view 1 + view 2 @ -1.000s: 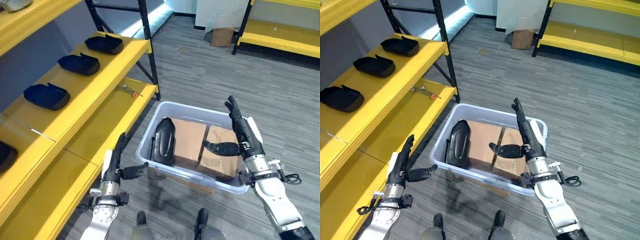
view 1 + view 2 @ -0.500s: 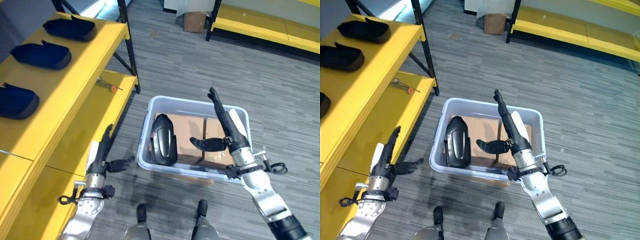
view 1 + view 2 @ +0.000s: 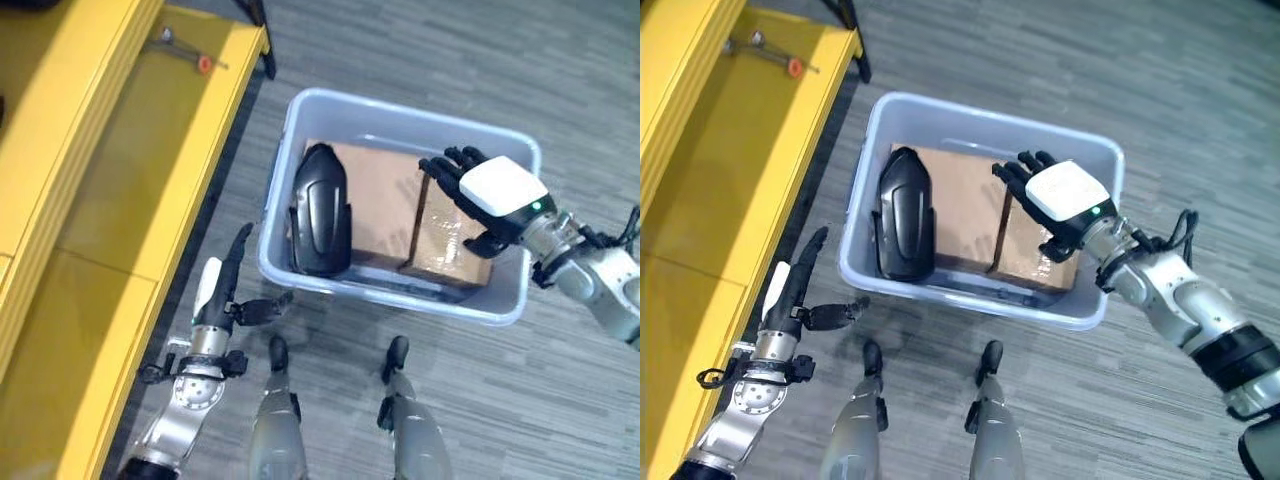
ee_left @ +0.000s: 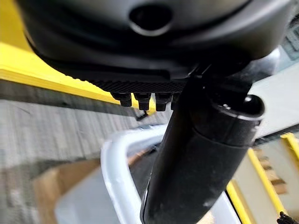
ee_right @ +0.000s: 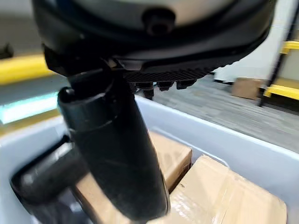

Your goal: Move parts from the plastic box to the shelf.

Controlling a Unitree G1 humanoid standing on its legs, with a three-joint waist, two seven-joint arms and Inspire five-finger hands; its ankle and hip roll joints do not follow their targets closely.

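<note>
Black part [image 3: 319,211] lies in box [image 3: 300,105] beside cardboard cartons [image 3: 448,232]. Right robot hand [image 3: 487,195] over cartons, fingers relaxed, grasping nothing. Left robot hand [image 3: 232,298] released, near shelf [image 3: 120,200], beside box.

Silver-grey arms, dark hands

The left arm [image 3: 185,410] and right arm [image 3: 600,285] are rounded silver-grey shells with black joints at the wrists. The left hand [image 3: 222,290] is black with a narrow white strip along its back. The right hand [image 3: 495,190] is black too, under a broad white back plate with a small green light.
</note>
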